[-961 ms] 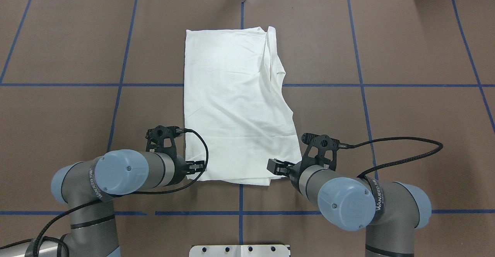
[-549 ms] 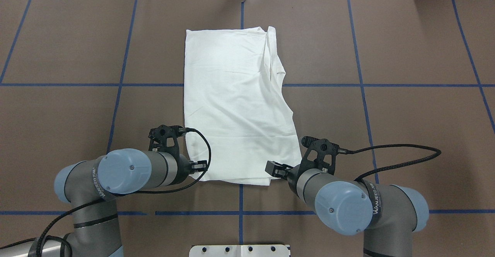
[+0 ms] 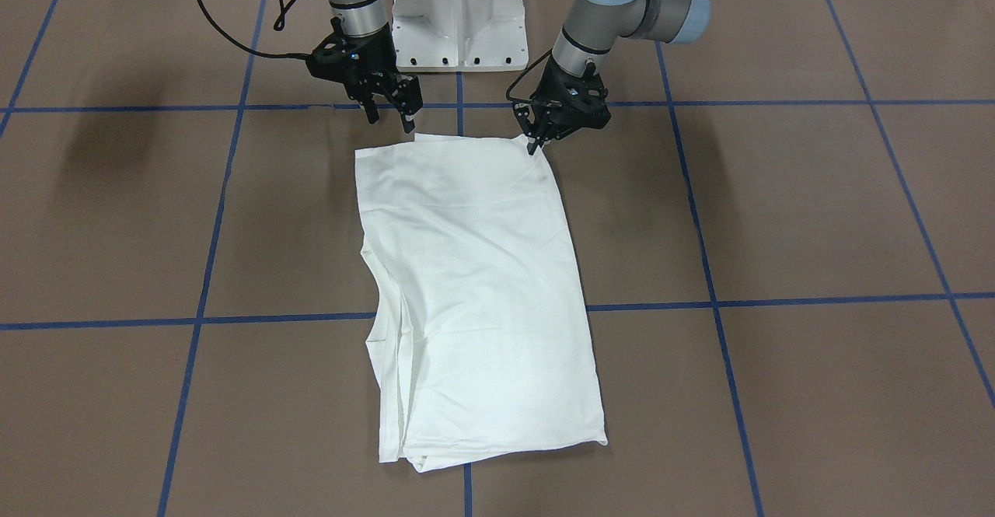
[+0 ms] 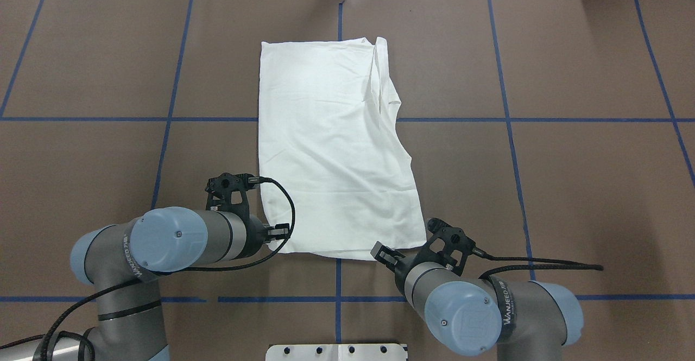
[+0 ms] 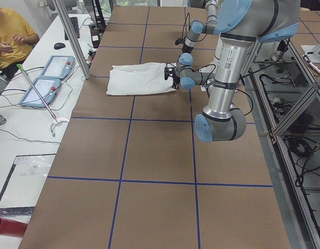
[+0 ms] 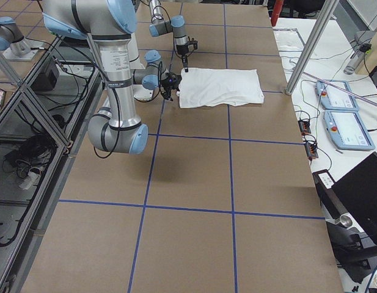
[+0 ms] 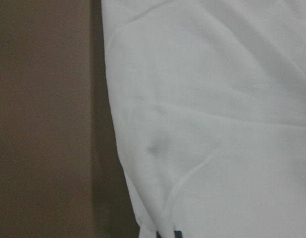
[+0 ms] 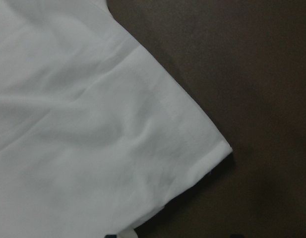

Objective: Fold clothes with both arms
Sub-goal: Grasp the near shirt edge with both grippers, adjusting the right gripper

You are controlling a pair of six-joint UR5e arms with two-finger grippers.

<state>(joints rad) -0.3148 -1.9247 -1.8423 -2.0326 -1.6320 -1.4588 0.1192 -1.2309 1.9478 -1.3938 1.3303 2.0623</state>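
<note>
While the white shirt [image 4: 331, 144] lies folded into a long panel down the middle of the brown surface [image 4: 543, 187], one narrow end of it faces the robot's base. The left pincer [image 3: 534, 145] is down on that end's corner on its own side, its tips drawn close together on the cloth. The right pincer [image 3: 390, 119] stands spread open with nothing in it, just beside the opposite corner of the same edge.
</note>
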